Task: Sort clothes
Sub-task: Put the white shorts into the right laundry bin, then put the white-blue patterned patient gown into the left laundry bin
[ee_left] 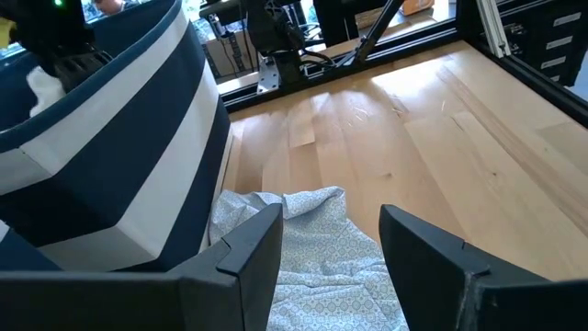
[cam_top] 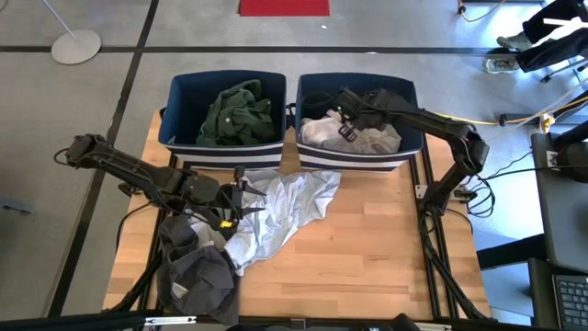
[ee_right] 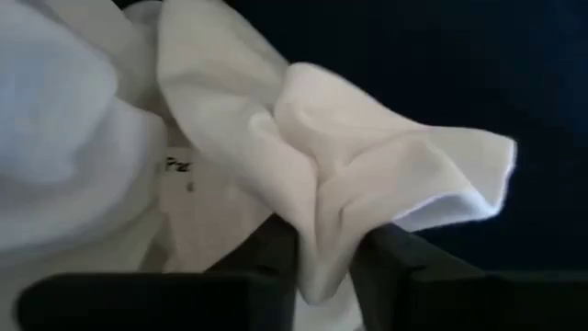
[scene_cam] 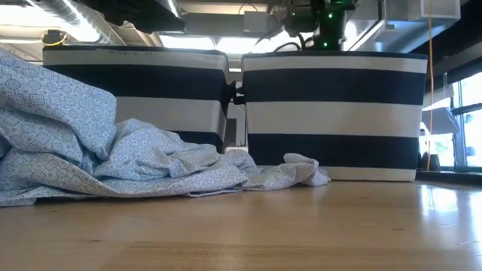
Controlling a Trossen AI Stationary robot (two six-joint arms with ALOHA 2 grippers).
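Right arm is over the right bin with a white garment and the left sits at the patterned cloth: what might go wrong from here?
1. White garment lies between the right gripper fingers; it may snag and lift back out of the right bin.
2. Light patterned garment rests against that bin, so the open left gripper could drag it.
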